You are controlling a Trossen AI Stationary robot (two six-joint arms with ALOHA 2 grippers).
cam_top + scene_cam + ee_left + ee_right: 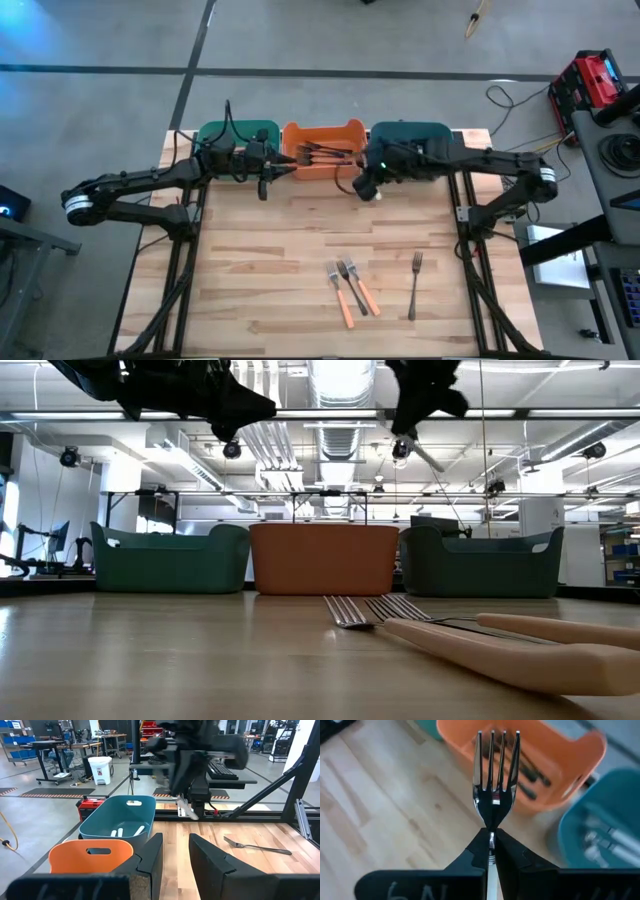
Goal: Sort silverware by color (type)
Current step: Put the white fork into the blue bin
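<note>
Right wrist view: fork clamped at its neck by the right gripper, fingers closed on it, tines pointing forward away from the wrist, long axis in line with the fingers. Handle is hidden under the fingers; a white bit shows below the gripper in the high view. Beyond the tines sits the orange bin with dark-handled forks inside, and just beside it a teal bin holding white-handled pieces.

High view: right gripper hangs at the front edge of the bins, between the orange bin and the right teal bin. Left gripper is near the left teal bin, at the orange bin's left corner; in the left wrist view its fingers stand apart with nothing between them.

On the wooden table, toward the front: two orange-handled forks and one dark-handled fork bunched together, tines toward the bins, handles angled front-right. A separate grey fork lies well apart to their right, long axis running front to back, tines toward the bins.

Table is light butcher-block planks on a dark frame. Room: grey concrete floor, red toolbox, cables, ceiling ducts and shelving in the low view.
</note>
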